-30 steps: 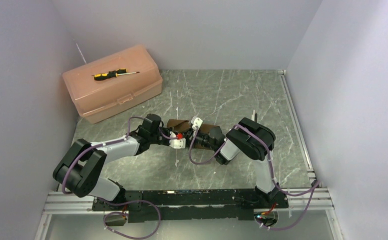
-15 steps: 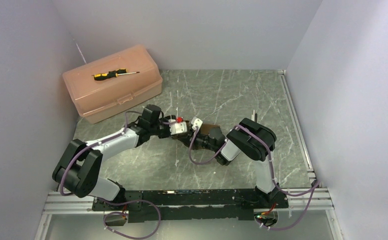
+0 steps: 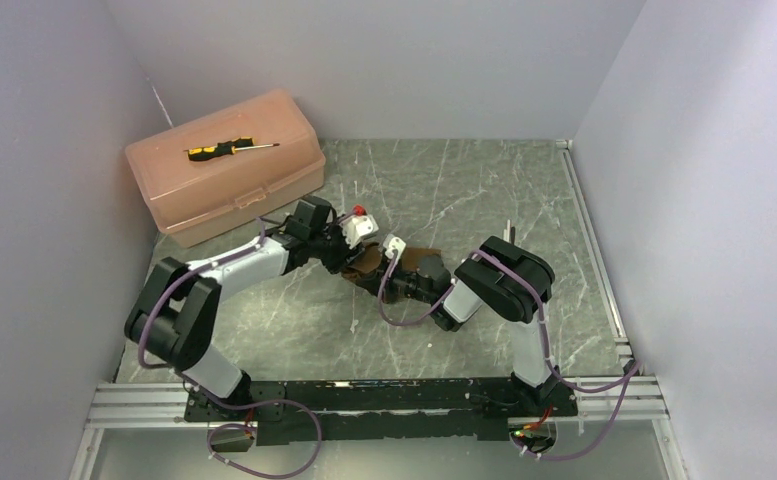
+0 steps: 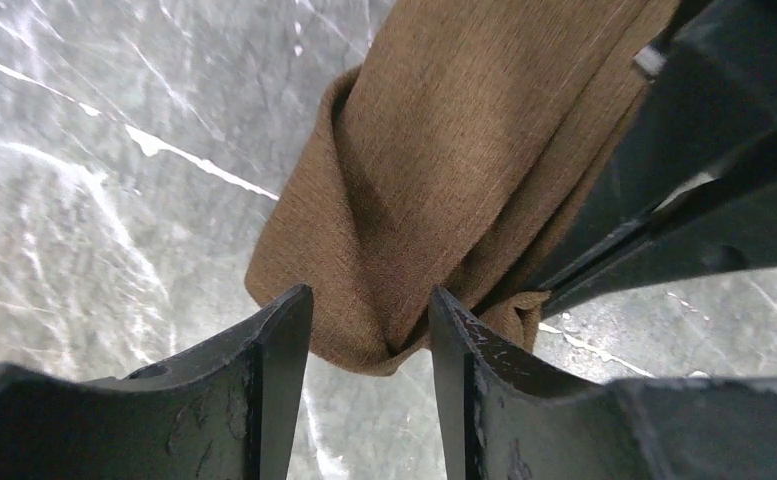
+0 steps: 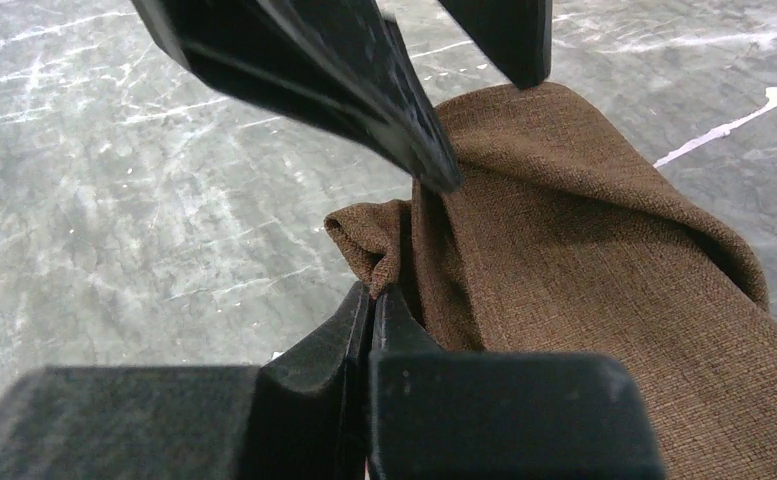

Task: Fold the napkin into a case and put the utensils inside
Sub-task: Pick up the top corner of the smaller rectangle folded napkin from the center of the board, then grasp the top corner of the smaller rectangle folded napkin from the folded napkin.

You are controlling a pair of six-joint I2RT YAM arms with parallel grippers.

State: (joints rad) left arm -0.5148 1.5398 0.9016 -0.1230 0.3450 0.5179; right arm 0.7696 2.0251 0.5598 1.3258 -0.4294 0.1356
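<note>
Two hands are on the cloth, and we've just watched them swap duties. Starting on the left, the pink box (image 3: 226,178) sits at the back corner of the table (image 3: 484,190) with the screwdriver (image 3: 228,149) lying on its lid, well apart from the action. Next, the left hand (image 4: 371,330) has let go: a second ago it was clamped, now its fingers (image 4: 274,345) stand apart with the folded end of the napkin (image 4: 444,170) sitting loose in the gap, and the arm has swung up and back toward the box. We read that as a release after laying a fold, not a fumble.

Moving right, the right hand (image 5: 372,300) has snapped closed in that same second, and its wrist view shows the tips pinching a small bunched corner of the napkin. So the cloth stays anchored as the other side lets go.

The napkin lies mid-table between the two hands, rolled or folded over itself into a thick brown band, not yet a flat pouch. We can't pick out the utensils for certain in any view; only a thin pale sliver shows farther right. Our call: we're mid-fold, and the case needs flattening and an open mouth before anything goes in.
</note>
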